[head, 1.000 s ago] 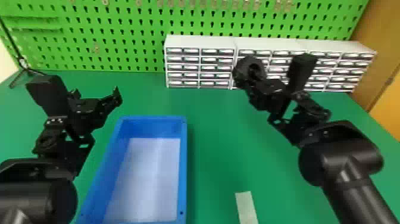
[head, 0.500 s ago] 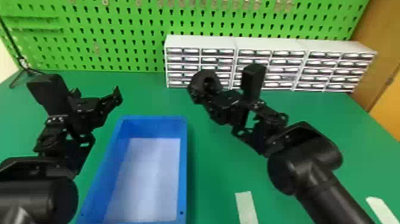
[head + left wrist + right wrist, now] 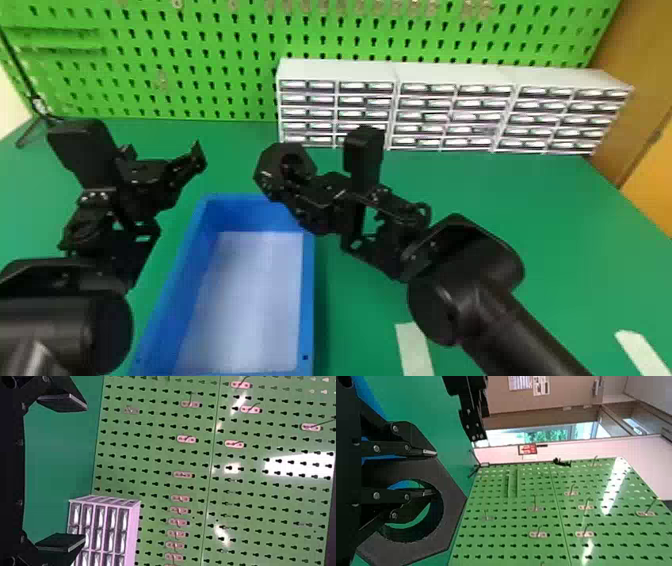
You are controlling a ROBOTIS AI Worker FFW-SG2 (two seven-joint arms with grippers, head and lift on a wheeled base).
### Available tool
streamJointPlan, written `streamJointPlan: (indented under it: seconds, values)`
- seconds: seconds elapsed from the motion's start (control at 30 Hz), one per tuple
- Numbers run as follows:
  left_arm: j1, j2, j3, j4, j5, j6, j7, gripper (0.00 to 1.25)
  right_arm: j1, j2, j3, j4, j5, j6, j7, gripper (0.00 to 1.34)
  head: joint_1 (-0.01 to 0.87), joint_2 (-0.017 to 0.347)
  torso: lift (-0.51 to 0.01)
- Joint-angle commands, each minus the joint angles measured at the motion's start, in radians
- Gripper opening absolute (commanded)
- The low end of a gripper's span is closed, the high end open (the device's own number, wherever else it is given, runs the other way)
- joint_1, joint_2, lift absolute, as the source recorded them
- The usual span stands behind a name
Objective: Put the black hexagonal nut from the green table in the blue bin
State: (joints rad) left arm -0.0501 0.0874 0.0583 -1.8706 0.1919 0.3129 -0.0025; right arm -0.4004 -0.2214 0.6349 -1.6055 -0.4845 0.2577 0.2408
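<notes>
Pinched by one wall, for a firm carry
Holding the black hexagonal nut (image 3: 270, 162) with the right gripper (image 3: 430, 472), with one finger inside the hole, likely against slipping; raised near the far right corner of the blue bin (image 3: 307, 300), probably to clear the rim. With left gripper (image 3: 84, 473) wide open, out of the way.

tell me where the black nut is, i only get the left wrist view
Observer: The right hand holds the nut by its ring, one finger inside the hole and the other outside.
Operator: ok and where's that against the bin
Observer: In the head view the nut overlaps the far rim of the blue bin; I can't settle whether it is above the bin or just beyond it.
</notes>
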Motion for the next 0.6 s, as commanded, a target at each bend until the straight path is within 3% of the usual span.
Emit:
streamJointPlan:
  seconds: [0.0,0.4,0.47,0.57]
  values:
    - [-0.008,0.000,0.000,0.002,-0.002,0.000,0.001,1.12,-0.017,0.004,0.045,0.009,-0.025,-0.002,0.000,0.33,0.692,0.008,-0.097]
    - [-0.016,0.000,-0.006,0.004,-0.006,0.000,0.002,1.12,-0.064,0.007,0.135,0.026,-0.074,-0.002,0.005,0.33,0.692,0.008,-0.097]
    - [-0.016,0.000,-0.006,0.004,-0.006,0.000,0.002,1.12,-0.069,0.005,0.149,0.032,-0.089,0.000,0.006,0.40,0.692,0.008,-0.097]
    - [-0.016,0.000,-0.008,0.004,-0.006,0.000,0.002,1.12,-0.077,0.002,0.170,0.035,-0.103,0.000,0.008,0.64,0.692,0.008,-0.097]
